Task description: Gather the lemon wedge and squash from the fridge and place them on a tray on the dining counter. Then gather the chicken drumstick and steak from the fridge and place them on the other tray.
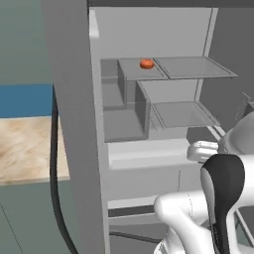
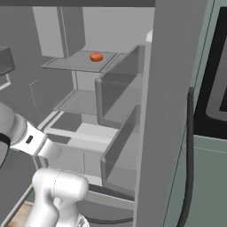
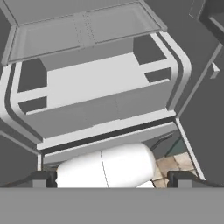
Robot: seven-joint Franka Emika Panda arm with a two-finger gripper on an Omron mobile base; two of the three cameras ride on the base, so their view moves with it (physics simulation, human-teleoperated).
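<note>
One orange item (image 1: pixel 146 64) mid-shelf (image 1: pixel 198 68), wide-open claw (image 3: pixel 112 178) low.

Small orange-red item (image 1: pixel 146 63) — kind indistinct

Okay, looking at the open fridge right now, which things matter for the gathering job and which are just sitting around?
For the job:
- fridge, door open
- gripper, open, holding nothing

Just there, or unclear:
- small orange-red thing on the upper shelf, too small to name
- wooden surface left of the fridge
</note>
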